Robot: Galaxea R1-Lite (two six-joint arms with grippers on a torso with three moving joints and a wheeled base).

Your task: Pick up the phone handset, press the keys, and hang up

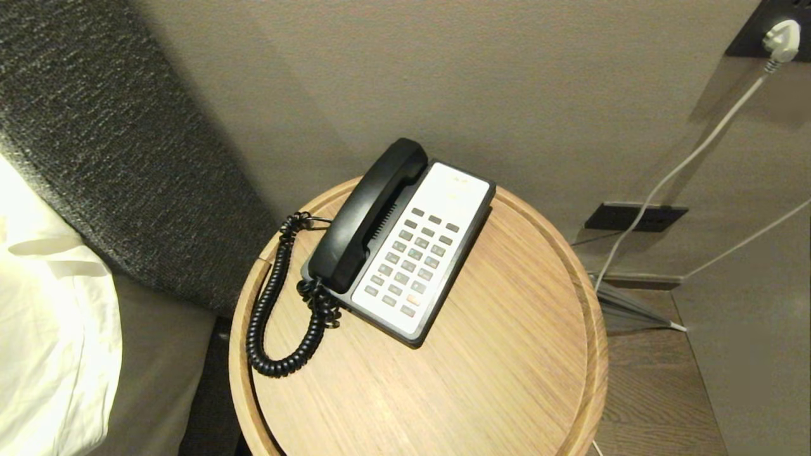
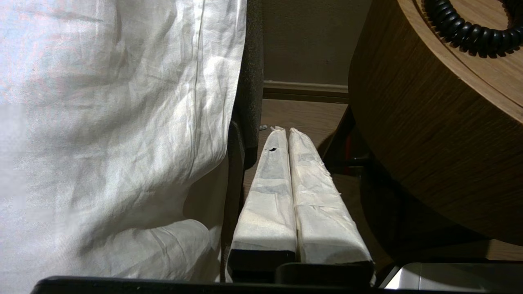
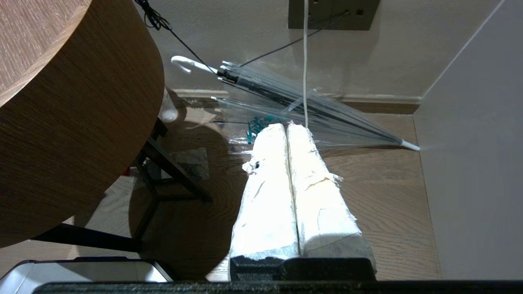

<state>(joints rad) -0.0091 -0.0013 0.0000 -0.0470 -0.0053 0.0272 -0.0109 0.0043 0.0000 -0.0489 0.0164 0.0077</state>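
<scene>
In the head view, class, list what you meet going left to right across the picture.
White bedding → grey headboard → coiled cord → phone handset → keypad → bare table → white cable → plug.

The handset (image 1: 367, 215) and its coiled cord (image 1: 272, 316) are glossy black, while the phone base (image 1: 421, 266) has a white face with grey keys and a black edge. The round table (image 1: 507, 354) shows light wood grain. The headboard (image 1: 114, 158) is speckled dark grey, the bedding (image 1: 51, 329) white.
</scene>
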